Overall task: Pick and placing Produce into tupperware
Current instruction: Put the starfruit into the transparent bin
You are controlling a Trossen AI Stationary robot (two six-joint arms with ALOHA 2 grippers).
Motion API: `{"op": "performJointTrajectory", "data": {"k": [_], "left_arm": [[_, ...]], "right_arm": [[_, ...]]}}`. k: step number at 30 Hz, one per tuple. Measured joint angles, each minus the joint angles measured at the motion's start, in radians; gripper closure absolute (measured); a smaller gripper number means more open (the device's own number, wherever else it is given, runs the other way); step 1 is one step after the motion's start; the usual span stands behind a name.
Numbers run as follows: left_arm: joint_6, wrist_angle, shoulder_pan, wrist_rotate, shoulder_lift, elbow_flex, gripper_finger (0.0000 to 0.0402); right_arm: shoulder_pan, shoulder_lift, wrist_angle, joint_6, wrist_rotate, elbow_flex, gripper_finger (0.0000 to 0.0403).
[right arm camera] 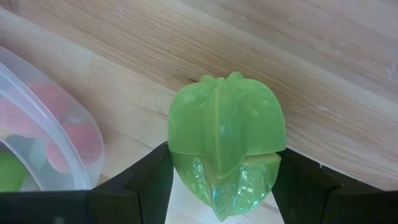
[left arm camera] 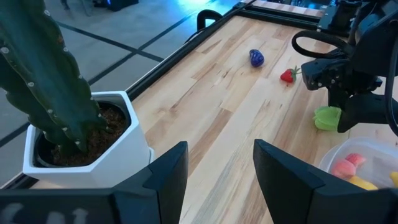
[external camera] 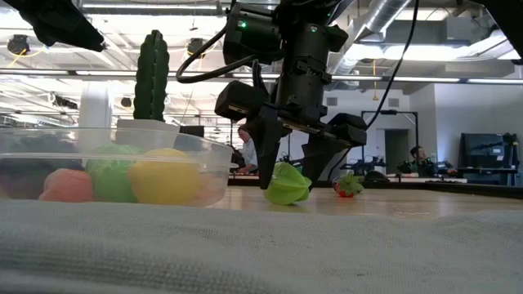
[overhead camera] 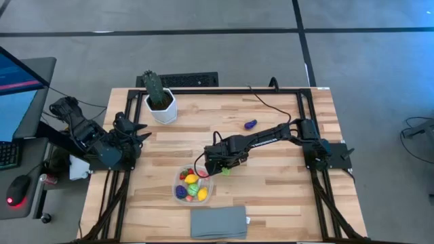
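Note:
A green ribbed produce piece [right arm camera: 225,140] lies on the wood just right of the clear tupperware [overhead camera: 208,192], between the fingers of my right gripper [right arm camera: 222,183], which is shut on it. The tupperware holds several pieces: pink, green, yellow, blue. Two more lie loose on the table: a purple-blue piece [overhead camera: 250,124] farther back and a red one [left arm camera: 287,76] near the right arm. My left gripper [left arm camera: 221,168] hovers open by the cactus pot at the table's left, with nothing between its fingers. My right gripper pinches the green piece by two opposite sides [right arm camera: 177,149] between its two fingers [right arm camera: 146,183]. The fingers come from above, pointing steeply down. In the low view the piece [external camera: 288,184] sits tilted at tabletop level; whether it has left the wood I cannot tell.
A cactus in a white hexagonal pot [overhead camera: 163,107] stands at the far left of the table. A folded grey cloth [overhead camera: 218,222] lies at the near edge, in front of the tupperware. Black rails run along both table sides. Bare wood lies to the right of the green piece.

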Motion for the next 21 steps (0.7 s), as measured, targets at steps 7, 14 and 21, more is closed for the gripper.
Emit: {"op": "performJointTrajectory", "data": {"k": [7, 14, 21], "left_arm": [[0.0, 0.0, 0.0, 0.0, 0.0, 0.0, 0.0228], [0.001, -0.004, 0.0, -0.004, 0.0, 0.0, 0.0228], [0.0, -0.014, 0.0, -0.005, 0.0, 0.0, 0.0228]], "right_arm": [[0.0, -0.001, 0.0, 0.0, 0.0, 0.0, 0.0151], [-0.002, -0.003, -0.001, 0.0, 0.007, -0.001, 0.0151], [-0.002, -0.004, 0.0, 0.0, 0.006, -0.001, 0.0151]]}}
